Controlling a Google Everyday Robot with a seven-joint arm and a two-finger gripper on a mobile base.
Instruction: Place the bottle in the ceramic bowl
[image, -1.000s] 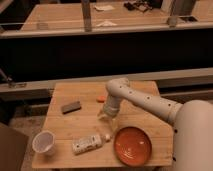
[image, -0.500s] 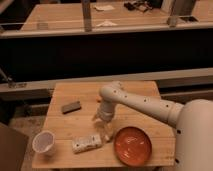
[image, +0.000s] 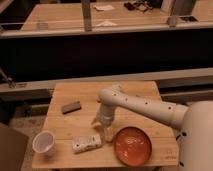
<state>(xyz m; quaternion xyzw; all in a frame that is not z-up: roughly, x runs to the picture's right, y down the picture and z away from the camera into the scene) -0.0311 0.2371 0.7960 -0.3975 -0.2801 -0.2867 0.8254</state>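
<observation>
gripper (image: 103, 129) at bottle's (image: 86, 143) 1 o'clock | its jaws are open | risk: off-centre descent may roll the lying bottle away from the ceramic bowl (image: 132, 145)

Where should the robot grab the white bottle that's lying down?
Around its middle, coming straight down from above. The white bottle lies on its side on the wooden table, so its narrow width fits a pinch. The gripper hangs close beside it.

Nothing can be read here: no text, brand, number or sign is legible on the bottle (image: 86, 143), the ceramic bowl (image: 132, 145) or the surface (image: 75, 92). The gripper (image: 104, 132) hangs near the surface's front edge, between the bottle and the ceramic bowl.
</observation>
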